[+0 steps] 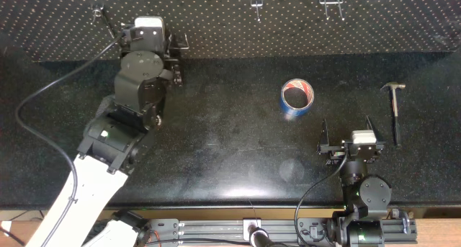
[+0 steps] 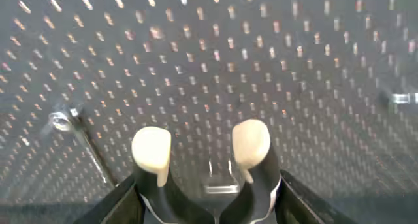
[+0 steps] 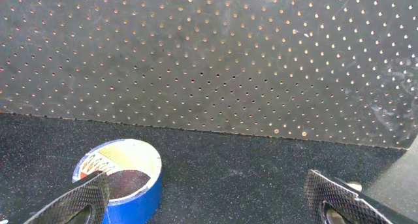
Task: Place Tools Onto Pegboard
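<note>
Your left gripper faces black perforated pegboard, fingers gripping a tool, slim silver wrench hanging beside. Right gripper spread wide near blue tape roll.

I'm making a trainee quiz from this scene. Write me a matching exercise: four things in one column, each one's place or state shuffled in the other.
1 tape roll
2 hammer
3 wrench
4 left gripper

a hangs on the pegboard
b gripping a tool, facing the pegboard
c lies near the table's right end
d blue, left of the hammer

Pairs: 1-d, 2-c, 3-a, 4-b
</note>
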Controlling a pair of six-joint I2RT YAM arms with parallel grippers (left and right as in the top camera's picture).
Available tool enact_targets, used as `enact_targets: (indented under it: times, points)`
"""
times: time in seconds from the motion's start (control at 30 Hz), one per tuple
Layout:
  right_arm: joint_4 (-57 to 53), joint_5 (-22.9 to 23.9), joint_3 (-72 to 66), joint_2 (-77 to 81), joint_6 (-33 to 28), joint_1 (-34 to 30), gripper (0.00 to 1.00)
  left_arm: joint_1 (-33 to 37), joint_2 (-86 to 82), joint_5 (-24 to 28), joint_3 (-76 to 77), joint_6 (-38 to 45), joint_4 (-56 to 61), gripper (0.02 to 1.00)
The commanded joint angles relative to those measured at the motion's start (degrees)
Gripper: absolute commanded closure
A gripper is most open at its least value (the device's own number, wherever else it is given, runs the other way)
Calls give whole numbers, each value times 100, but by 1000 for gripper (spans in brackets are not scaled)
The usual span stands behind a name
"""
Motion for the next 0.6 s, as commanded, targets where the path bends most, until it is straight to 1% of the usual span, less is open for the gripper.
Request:
enact_targets:
  times: [0.03, 0.17, 0.33, 0.47, 0.6]
  points:
    - [-13, 26, -26, -35, -17, -20, 27, 13, -52, -682, -81, 247, 557, 989]
    - [-13, 26, -26, -35, -17, -20, 27, 13, -52, -780, -328, 245, 1102, 989]
    - [-13, 26, -26, -35, -17, -20, 27, 7, -52, -761, -1058, 243, 2409, 991]
    - [-13, 26, -26, -35, -17, -20, 25, 13, -39, -763, -1740, 247, 3764, 989]
    - [-13, 26, -26, -35, -17, -20, 27, 13, 173, -765, -1891, 247, 4168, 989]
